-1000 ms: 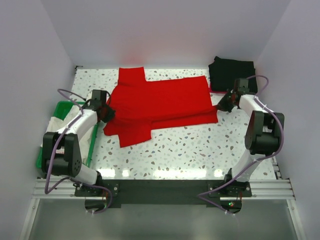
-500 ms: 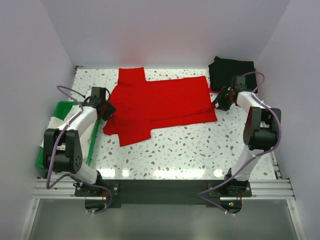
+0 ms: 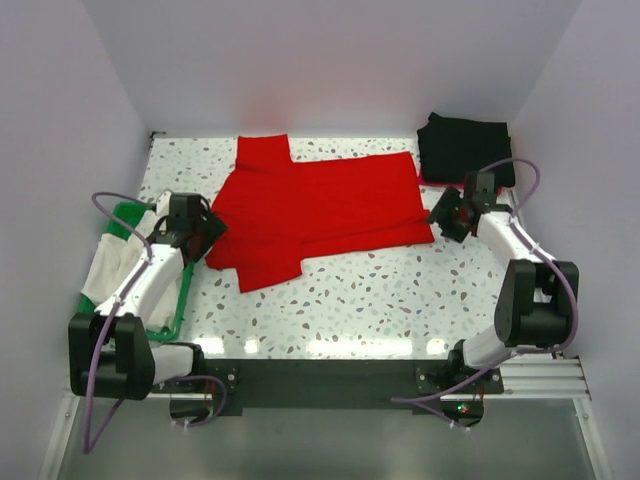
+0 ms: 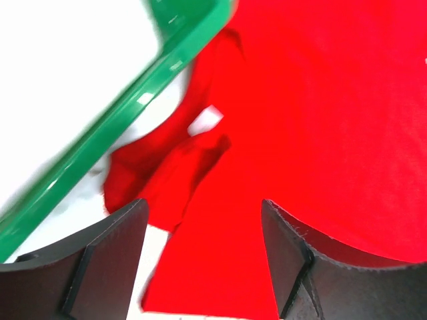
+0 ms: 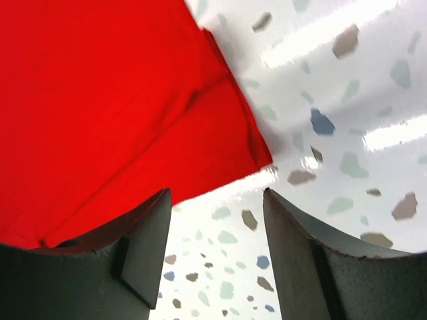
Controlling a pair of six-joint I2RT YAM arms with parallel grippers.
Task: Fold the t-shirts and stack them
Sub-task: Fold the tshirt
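The red t-shirt (image 3: 320, 205) lies spread flat on the speckled table, partly folded, with a sleeve at the back left. Its bunched left edge (image 4: 173, 167) lies beside the green basket rim. My left gripper (image 3: 206, 233) hovers over that left edge, open, with red cloth below its fingers (image 4: 107, 260). My right gripper (image 3: 443, 214) is at the shirt's right corner (image 5: 247, 147), open and empty over bare table (image 5: 220, 267). Black folded t-shirts (image 3: 465, 148) sit at the back right. White cloth (image 3: 108, 262) lies in the basket.
A green plastic basket (image 3: 183, 290) stands at the table's left edge, close beside my left arm; its rim (image 4: 127, 120) runs right along the red shirt. White walls enclose the table on three sides.
Both grippers went from shut to open and let go of the red shirt's edges. The left arm drew back toward the near left; the right gripper shifted slightly off the corner.
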